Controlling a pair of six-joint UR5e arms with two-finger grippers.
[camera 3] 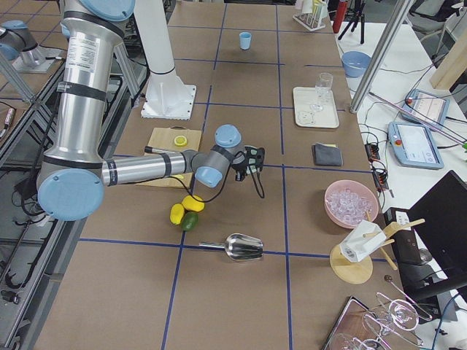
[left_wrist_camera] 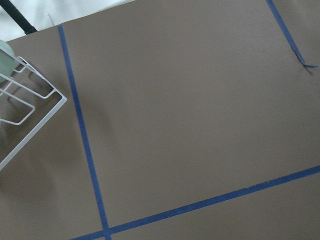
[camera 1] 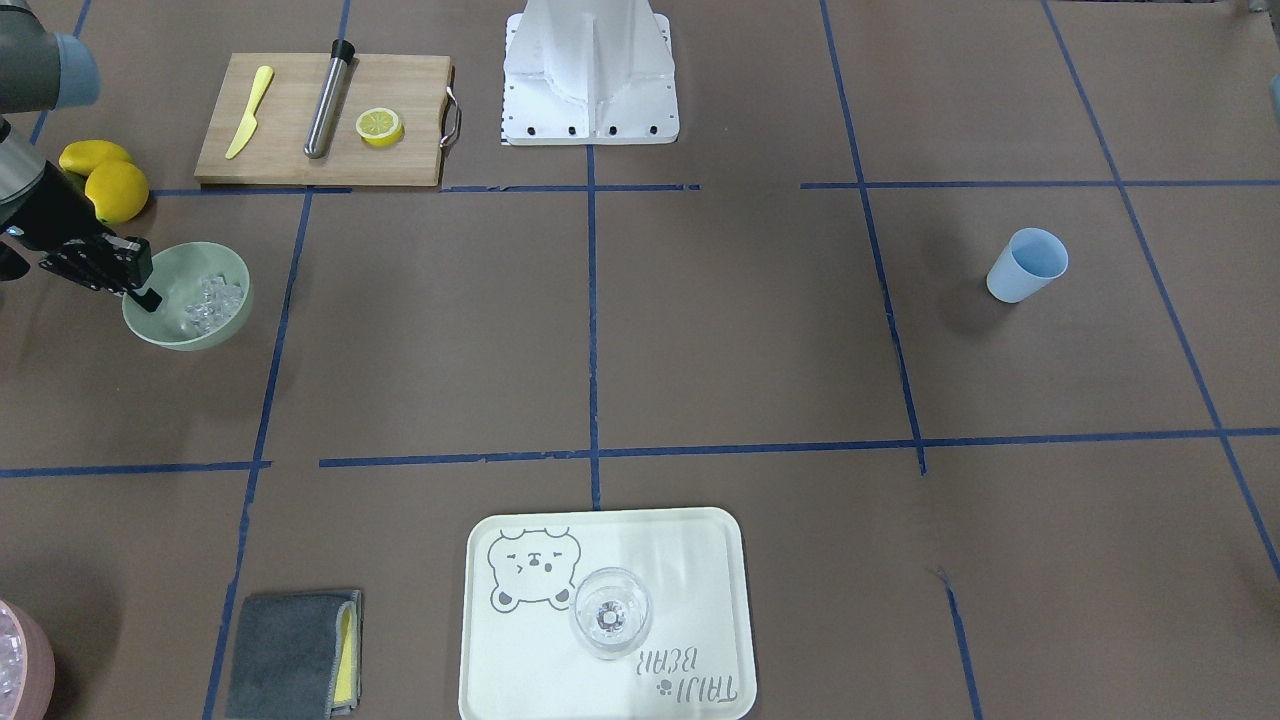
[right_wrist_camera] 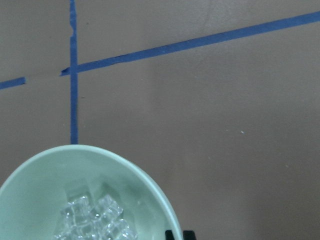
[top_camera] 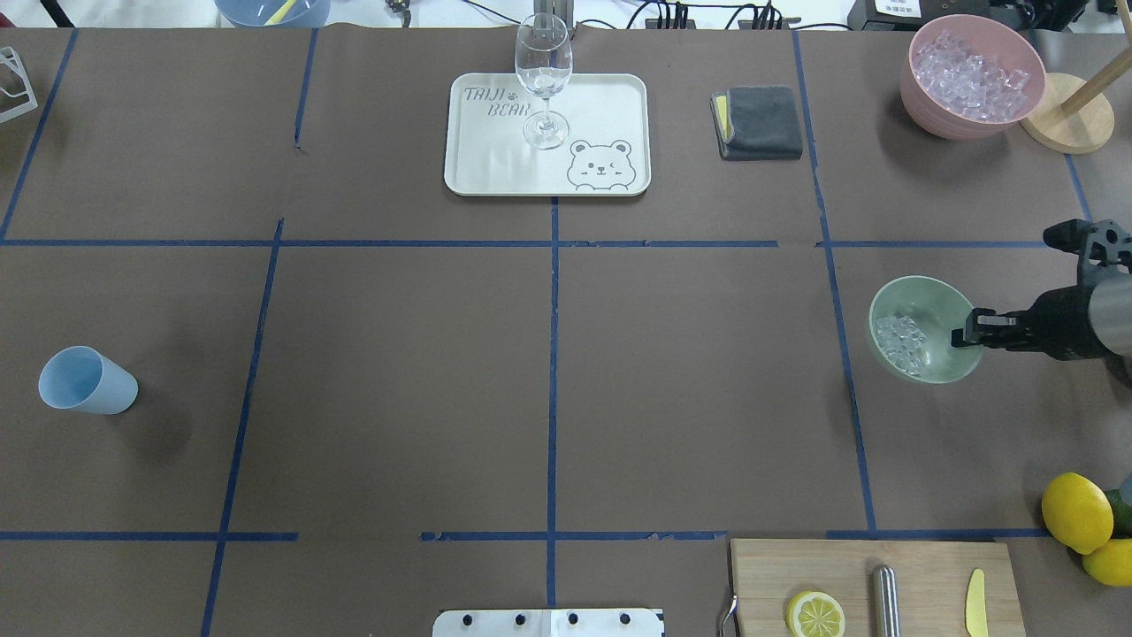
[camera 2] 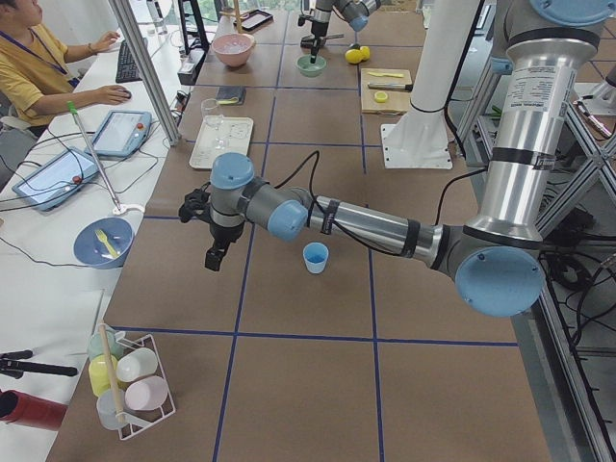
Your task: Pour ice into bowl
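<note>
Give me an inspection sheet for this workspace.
Surface: brown table with a blue tape grid.
Job's things: ice lies in the green bowl.
Clutter: pink bowl of ice, blue cup, tray with glass, cloth, cutting board with lemon half, whole lemons.
Grippers: right gripper pinches the bowl's rim; left gripper hangs over bare table, open.
Cables: cable loops along the left arm.
Surroundings: operator seated at a side desk.
</note>
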